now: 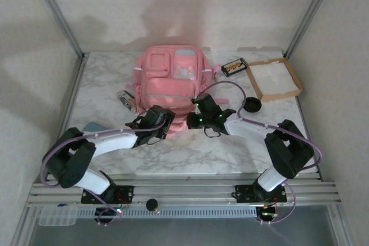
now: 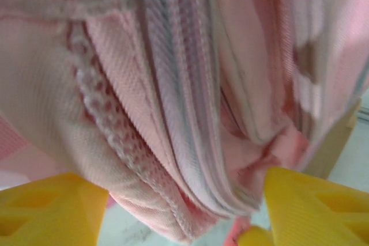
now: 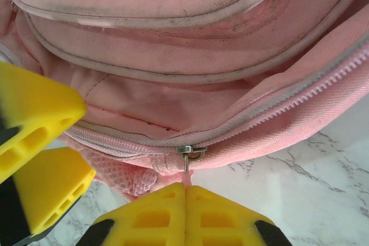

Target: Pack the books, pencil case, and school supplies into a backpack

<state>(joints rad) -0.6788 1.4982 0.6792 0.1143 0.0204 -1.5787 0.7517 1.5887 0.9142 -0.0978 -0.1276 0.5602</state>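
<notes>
The marble bench (image 1: 190,154) carries the backpack (image 1: 170,79), which lies flat with its front pockets up, just above the middle of the top view. A brown tray (image 1: 272,78) sits well apart at the upper right. Both arms reach to the bag's lower edge, probably because the main zipper runs there and must be opened before anything can go in. The left end effector (image 1: 166,118) is near the middle of the bag's lower edge, and the right end effector (image 1: 193,120) is just beside it to the right.

The right wrist view adds what the overhead view cannot. At bottom centre its own fingers are pressed together, clenched on the pink tab hanging from the metal zipper pull (image 3: 191,152). The zipper's (image 3: 323,82) teeth look meshed toward the upper right. At the left edge, the other arm's yellow fingers (image 3: 40,113) rest against the bag's edge, likely to steady the cloth.

The left wrist view shows those fingers spread on either side of the seam. They are not pinching the fabric, though I cannot tell whether they are closing.
</notes>
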